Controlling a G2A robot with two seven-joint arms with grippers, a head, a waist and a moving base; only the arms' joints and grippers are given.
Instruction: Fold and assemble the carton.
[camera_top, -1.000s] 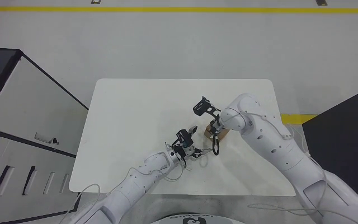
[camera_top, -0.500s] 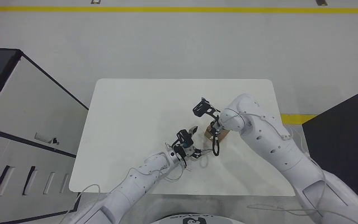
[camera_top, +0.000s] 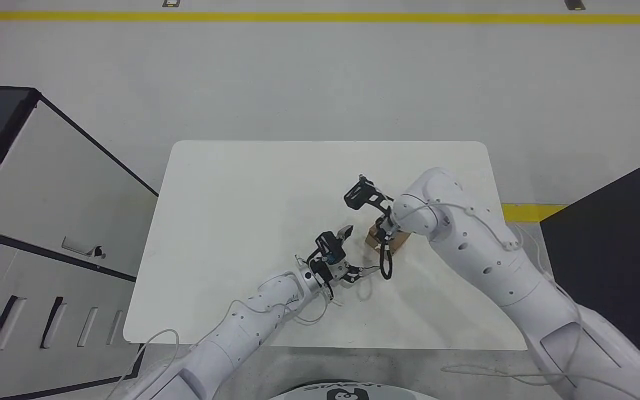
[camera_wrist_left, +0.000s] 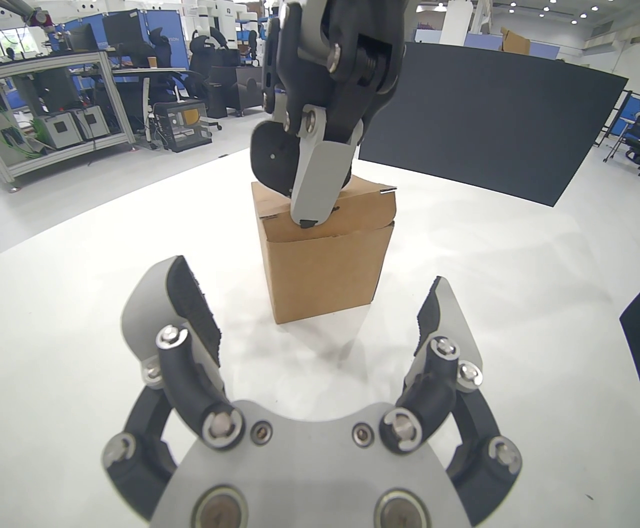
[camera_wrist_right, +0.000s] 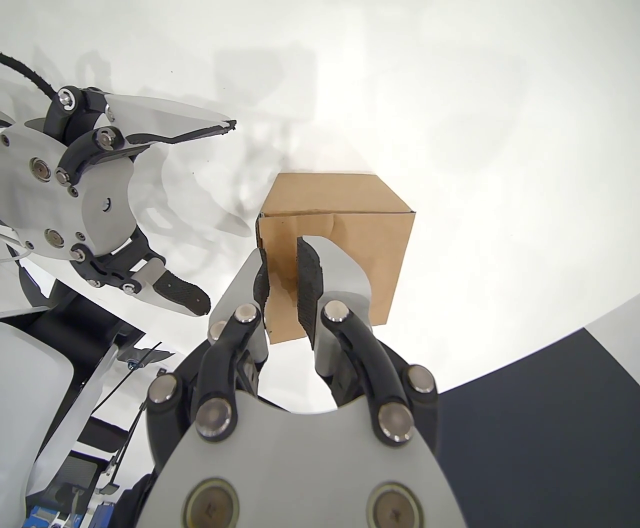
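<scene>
A small brown carton (camera_wrist_left: 325, 260) stands upright on the white table (camera_top: 250, 200), toward its right front part (camera_top: 395, 240). Its top flaps are folded down, with the front edge slightly raised (camera_wrist_right: 360, 235). My right gripper (camera_wrist_right: 281, 250) comes down from above and is partly open at the carton's top front edge, one finger (camera_wrist_left: 320, 185) outside the front wall and the other over the lid. My left gripper (camera_wrist_left: 306, 280) rests low on the table just in front of the carton, open, with nothing between its fingers. From above, the left gripper (camera_top: 355, 252) sits a short gap from the carton.
A dark panel (camera_top: 600, 230) stands off the table's right side, and a grey cabinet (camera_top: 60, 200) stands at its left. The table's front edge (camera_top: 330, 346) lies close behind the left arm.
</scene>
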